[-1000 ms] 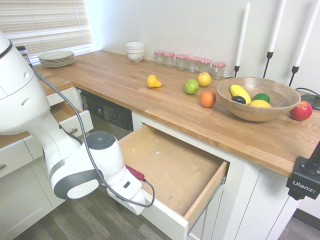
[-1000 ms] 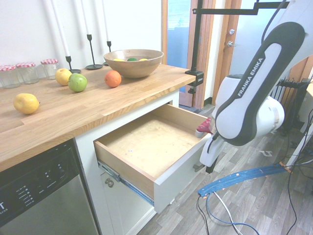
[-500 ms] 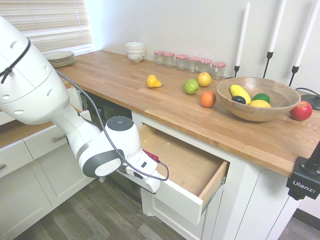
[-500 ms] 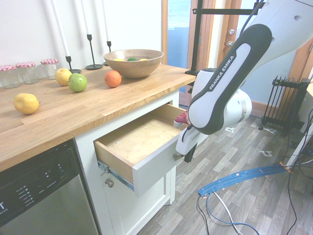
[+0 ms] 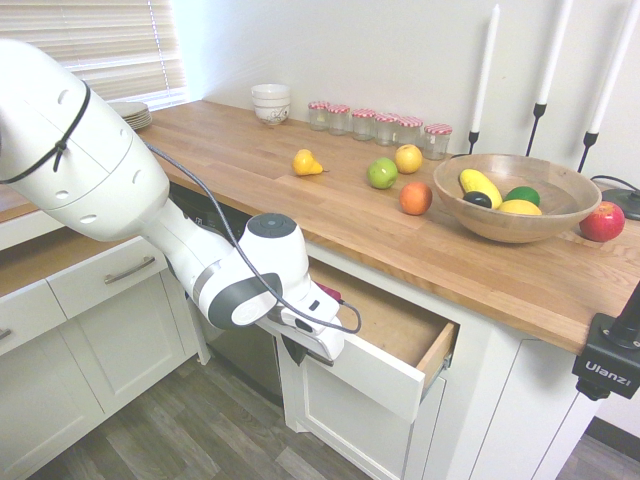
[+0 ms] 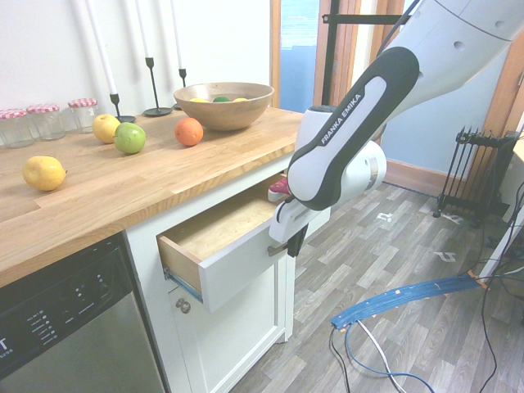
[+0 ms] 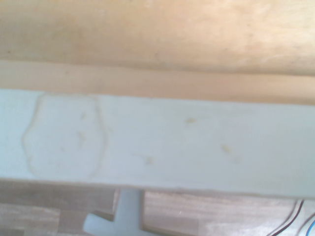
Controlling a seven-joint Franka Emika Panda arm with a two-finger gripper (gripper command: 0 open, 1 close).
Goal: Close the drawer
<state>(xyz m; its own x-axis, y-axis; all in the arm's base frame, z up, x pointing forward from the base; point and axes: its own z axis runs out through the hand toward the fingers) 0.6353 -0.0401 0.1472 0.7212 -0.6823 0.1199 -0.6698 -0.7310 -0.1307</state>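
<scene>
Here, kitchen's wooden countertop [image 5: 300, 200], half-open drawer [image 6: 237, 262], closed tool [image 6: 292, 244] seemingly against its front.

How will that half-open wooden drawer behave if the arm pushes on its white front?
The drawer probably glides straight in, since a metal runner shows under its side. It looks stiff, with solid wooden walls and a flat front. Likely light to push: no contents show inside. The gripper, shut, is at the front.

Bright, even daylight; the window blinds [image 5: 95, 45] are overexposed. Both exterior views are sharp, with slight wide-angle bowing at the edges. The wrist view is soft and washed out.
</scene>
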